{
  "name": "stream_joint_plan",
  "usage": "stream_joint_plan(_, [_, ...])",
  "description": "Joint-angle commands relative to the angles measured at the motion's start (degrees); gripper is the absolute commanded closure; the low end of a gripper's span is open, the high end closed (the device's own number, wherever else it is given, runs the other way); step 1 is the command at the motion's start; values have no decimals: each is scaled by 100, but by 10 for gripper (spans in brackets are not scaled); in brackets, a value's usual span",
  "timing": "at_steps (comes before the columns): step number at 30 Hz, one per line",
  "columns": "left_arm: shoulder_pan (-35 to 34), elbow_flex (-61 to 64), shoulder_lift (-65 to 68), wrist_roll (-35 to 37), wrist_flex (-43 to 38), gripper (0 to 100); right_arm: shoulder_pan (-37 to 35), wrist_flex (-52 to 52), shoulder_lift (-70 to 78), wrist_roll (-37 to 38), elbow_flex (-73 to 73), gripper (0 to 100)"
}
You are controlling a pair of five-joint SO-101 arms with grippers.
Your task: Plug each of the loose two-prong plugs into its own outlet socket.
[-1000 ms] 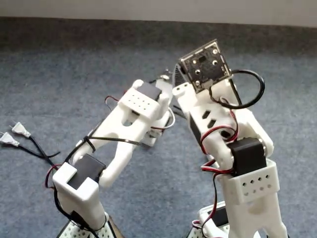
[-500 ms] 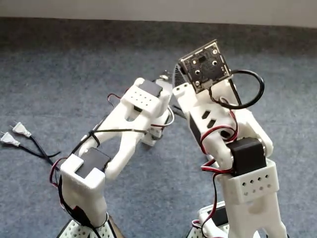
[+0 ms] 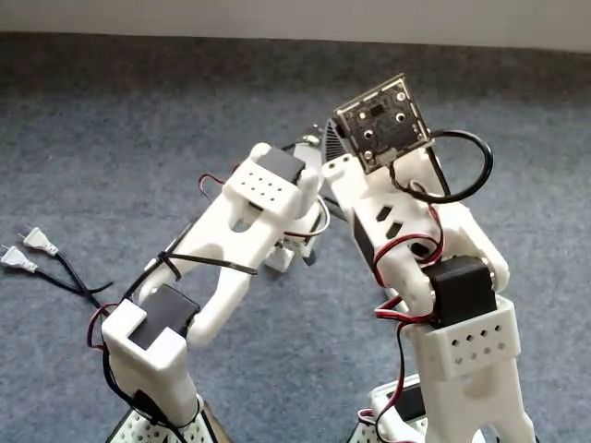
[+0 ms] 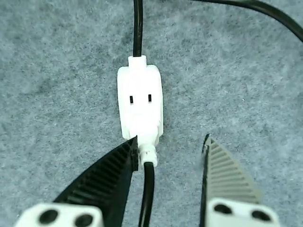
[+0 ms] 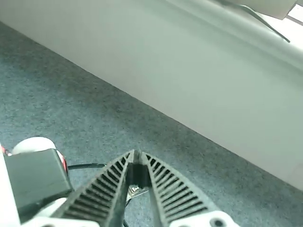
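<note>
While left end effector (image 4: 170,139) gapes, white two-slot socket (image 4: 140,101) trails black cord (image 4: 138,28); right end effector (image 5: 138,158) closed

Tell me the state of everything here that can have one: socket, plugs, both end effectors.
Socket: flat on the carpet, both slots empty.
Far plug: loose on the carpet, not plugged in.
Near plug: loose, not plugged in.
Left end effector: open, at the socket's cable end.
Right end effector: shut and empty.
</note>
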Motion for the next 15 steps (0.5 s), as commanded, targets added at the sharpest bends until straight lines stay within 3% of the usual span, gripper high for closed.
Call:
stream_joint_plan(1, [-224,-31,-268,35,0,758,40,-40,-4,9,-286,991])
stream_joint_plan(10, [-391,295,110,35,-642,761,31,-40,-4,9,-277,991])
stream_joint_plan(15, [-391,268,356,501,-809,761,31,-40,-4,18,-259,991])
